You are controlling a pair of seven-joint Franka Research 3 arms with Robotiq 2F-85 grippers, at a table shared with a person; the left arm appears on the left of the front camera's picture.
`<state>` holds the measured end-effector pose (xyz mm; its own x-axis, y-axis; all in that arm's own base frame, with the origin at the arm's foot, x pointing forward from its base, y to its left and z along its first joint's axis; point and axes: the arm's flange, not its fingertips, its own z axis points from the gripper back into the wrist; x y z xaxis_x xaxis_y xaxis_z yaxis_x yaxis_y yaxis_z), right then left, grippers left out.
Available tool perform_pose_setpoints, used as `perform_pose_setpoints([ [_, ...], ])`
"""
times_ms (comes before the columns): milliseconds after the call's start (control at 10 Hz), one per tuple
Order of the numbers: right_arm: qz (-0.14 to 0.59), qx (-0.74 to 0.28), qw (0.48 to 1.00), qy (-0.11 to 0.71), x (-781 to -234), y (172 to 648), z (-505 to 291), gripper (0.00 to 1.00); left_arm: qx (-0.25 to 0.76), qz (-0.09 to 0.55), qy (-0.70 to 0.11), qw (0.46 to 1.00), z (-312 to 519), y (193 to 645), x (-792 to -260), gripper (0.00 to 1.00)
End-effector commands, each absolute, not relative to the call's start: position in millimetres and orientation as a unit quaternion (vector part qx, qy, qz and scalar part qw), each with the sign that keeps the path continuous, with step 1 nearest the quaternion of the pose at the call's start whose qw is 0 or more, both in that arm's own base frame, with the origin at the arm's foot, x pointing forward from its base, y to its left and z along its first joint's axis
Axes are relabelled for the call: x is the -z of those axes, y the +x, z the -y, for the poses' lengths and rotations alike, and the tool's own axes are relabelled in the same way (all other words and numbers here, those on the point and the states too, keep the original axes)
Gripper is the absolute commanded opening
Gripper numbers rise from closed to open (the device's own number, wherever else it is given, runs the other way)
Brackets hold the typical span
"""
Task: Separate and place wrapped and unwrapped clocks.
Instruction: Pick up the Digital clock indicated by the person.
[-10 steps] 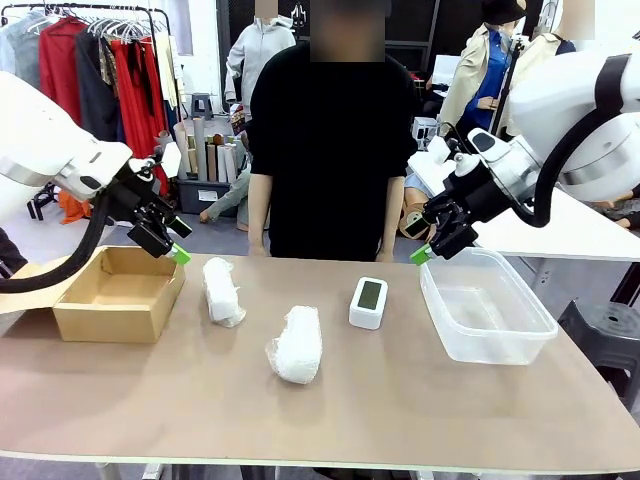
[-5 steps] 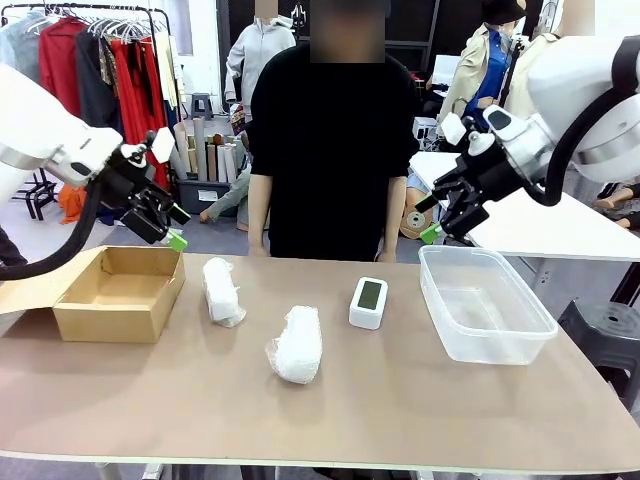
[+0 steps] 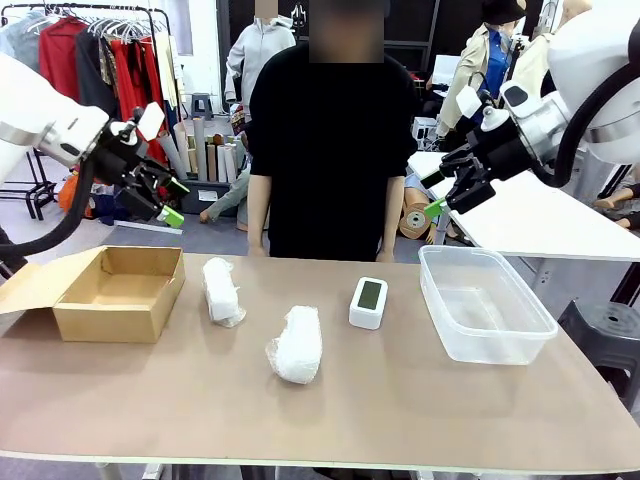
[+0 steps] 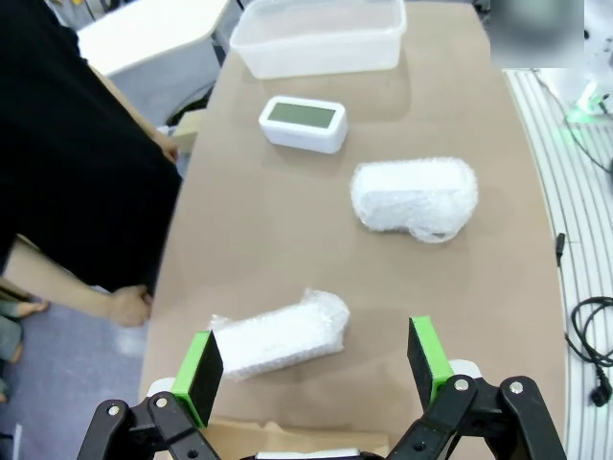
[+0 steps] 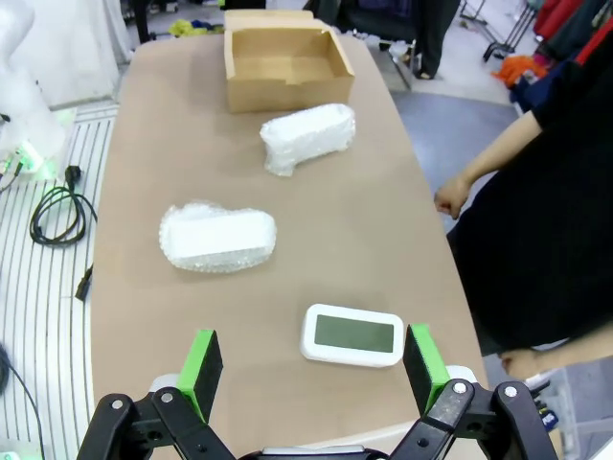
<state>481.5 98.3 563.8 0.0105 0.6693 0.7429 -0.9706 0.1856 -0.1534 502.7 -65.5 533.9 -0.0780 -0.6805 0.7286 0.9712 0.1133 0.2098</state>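
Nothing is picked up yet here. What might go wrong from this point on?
1. The wrapped bundle beside the cardboard box wears loose crinkly wrap; the open left gripper might pinch only wrap and drop it.
2. The person's hand hangs by the table edge near that bundle, so a descent there may brush it.
3. The clock is smooth and rounded; it may slip from the right gripper.

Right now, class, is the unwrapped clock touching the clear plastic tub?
Apart. The front view shows a plain gap between the clock and the tub.
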Motion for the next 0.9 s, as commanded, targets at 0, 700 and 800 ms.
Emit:
perform_pose_setpoints([
  [0, 0.372, -0.601, 0.670, 0.225, -565.1, 492.0, -90.5, 1.00, 0.639, 0.388, -0.210, 0.631, 64.5, 510.3, -540.7, 1.00],
  [700, 0.339, -0.615, 0.670, 0.239, -564.8, 507.8, -70.2, 1.00, 0.617, 0.365, -0.252, 0.650, 66.0, 516.5, -547.2, 1.00],
  [800, 0.338, -0.615, 0.671, 0.239, -564.5, 510.6, -68.1, 1.00, 0.618, 0.362, -0.256, 0.650, 66.3, 516.2, -547.3, 1.00],
])
